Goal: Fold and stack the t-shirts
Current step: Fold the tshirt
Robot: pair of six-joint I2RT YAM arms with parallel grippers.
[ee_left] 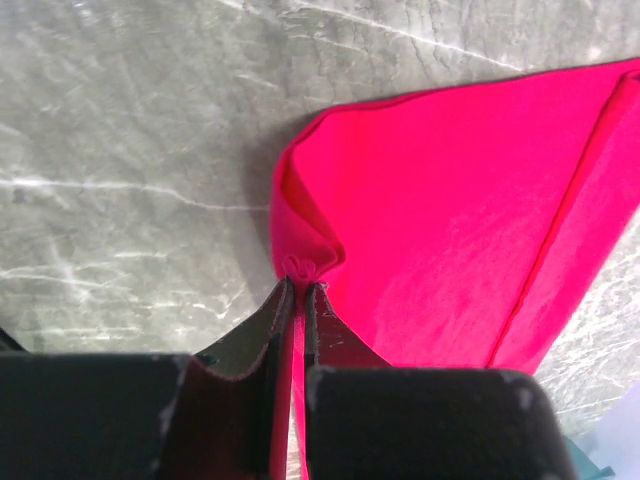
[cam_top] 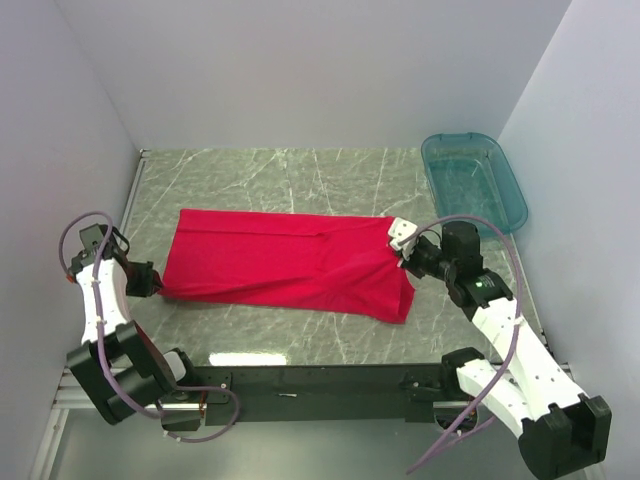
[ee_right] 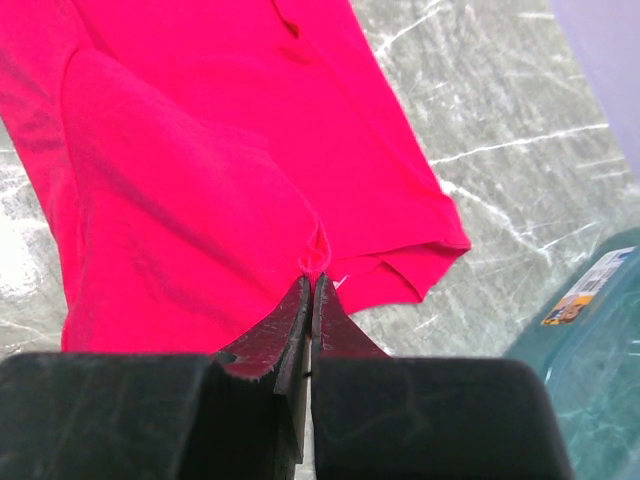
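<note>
Nearest, the left claw [ee_left: 302,290] and the right claw [ee_right: 311,280] are each clamping a bunched edge of the red t-shirt [cam_top: 290,265], which is lying spread on the bench [cam_top: 300,170] with its long axis running left to right between them, each arm gripping its own nearer end.
</note>
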